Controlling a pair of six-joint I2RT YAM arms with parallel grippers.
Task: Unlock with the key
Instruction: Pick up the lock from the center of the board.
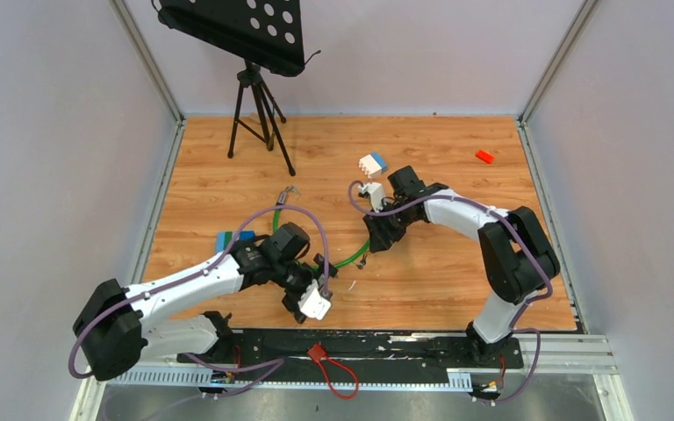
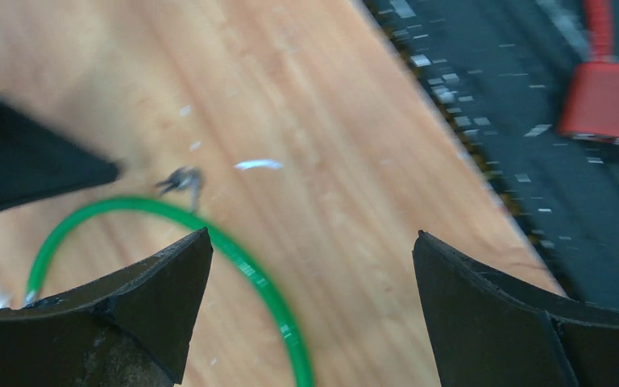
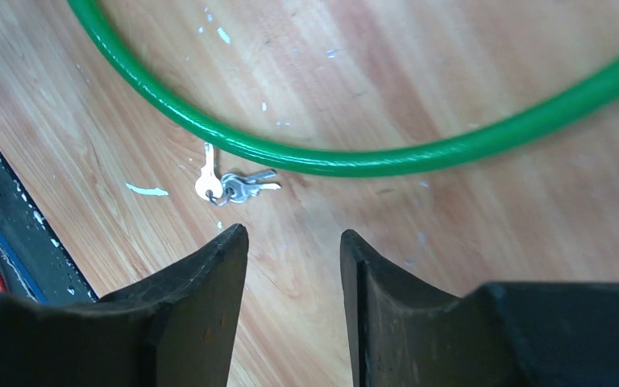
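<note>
Key bunch [image 3: 230, 187] flat on wooden table [image 3: 492, 234], just beside green cable lock [image 3: 371, 165], right gripper [image 3: 294, 242] near it, jaws narrowly parted, empty, left gripper [image 2: 310, 250] spread wide, holding nothing, cable beneath.

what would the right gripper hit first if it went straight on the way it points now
Probably the bare wooden table, just right of the bunch of keys; the right gripper is open and holds nothing. The green cable lies beyond. Depth is hard to judge.
</note>
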